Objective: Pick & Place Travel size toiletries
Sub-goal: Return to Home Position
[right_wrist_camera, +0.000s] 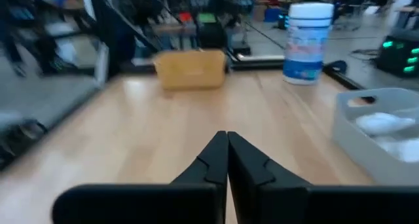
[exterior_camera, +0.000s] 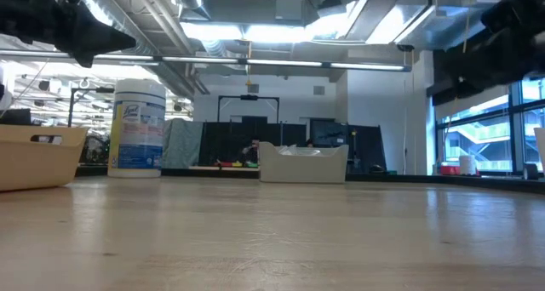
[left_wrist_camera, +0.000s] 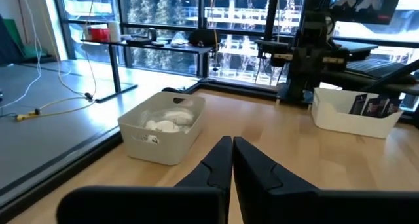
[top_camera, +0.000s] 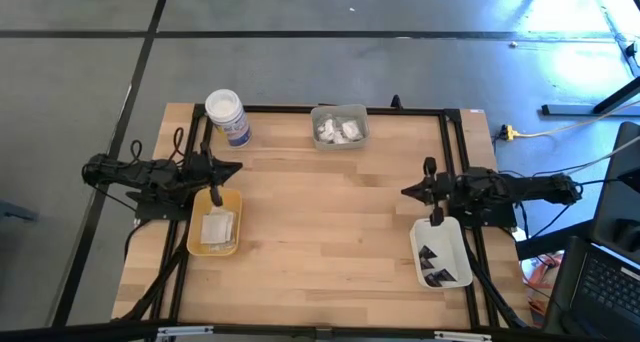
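Both tools pinched together empty: left tool [left_wrist_camera: 230,160], right tool [right_wrist_camera: 226,155]; only overhead and left wrist views show dark wedges [top_camera: 434,265]

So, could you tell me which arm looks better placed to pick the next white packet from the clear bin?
Neither is clearly better, maybe the left. The clear bin sits at the far middle edge. The left pincer and right pincer are both shut, about equally far away, but the left's camera faces the white packets directly.
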Available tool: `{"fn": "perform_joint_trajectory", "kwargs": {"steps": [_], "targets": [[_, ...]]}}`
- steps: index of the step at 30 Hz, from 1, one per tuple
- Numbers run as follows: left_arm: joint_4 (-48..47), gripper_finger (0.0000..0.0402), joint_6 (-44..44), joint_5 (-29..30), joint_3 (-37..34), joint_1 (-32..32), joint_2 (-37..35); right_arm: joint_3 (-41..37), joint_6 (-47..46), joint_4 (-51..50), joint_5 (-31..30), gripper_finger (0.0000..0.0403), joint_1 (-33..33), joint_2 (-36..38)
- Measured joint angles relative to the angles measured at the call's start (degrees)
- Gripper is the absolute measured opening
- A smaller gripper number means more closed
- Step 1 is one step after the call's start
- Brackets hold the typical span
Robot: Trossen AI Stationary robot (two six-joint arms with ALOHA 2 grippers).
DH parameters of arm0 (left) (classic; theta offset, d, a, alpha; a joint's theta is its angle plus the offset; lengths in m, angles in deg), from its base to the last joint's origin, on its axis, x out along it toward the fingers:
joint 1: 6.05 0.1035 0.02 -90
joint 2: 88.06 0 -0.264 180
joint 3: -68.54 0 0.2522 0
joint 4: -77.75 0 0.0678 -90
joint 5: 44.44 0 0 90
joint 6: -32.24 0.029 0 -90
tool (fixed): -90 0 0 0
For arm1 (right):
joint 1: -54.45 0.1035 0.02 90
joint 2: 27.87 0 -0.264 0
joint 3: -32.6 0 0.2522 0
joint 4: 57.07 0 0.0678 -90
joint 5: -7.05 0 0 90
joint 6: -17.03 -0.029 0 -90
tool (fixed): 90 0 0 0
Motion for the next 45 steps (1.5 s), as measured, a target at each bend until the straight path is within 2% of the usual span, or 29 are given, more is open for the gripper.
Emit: {"fn": "perform_joint_trajectory", "kwargs": {"steps": [5, 18, 45], "targets": [[-0.24, 0.0013, 0.00, -0.02, 0.00, 0.00, -0.01, 0.09, -4.70, -0.06, 1.40, 0.0029, 0.16, -0.15], [-0.28, 0.0011, 0.00, -0.07, 0.00, -0.02, 0.00, 0.09, -4.77, -0.24, 1.41, 0.0068, 0.16, -0.46], [-0.28, 0.0009, 0.00, -0.11, 0.02, -0.02, 0.00, 0.11, -4.90, -0.24, 1.43, 0.0116, 0.16, -0.46]]}}
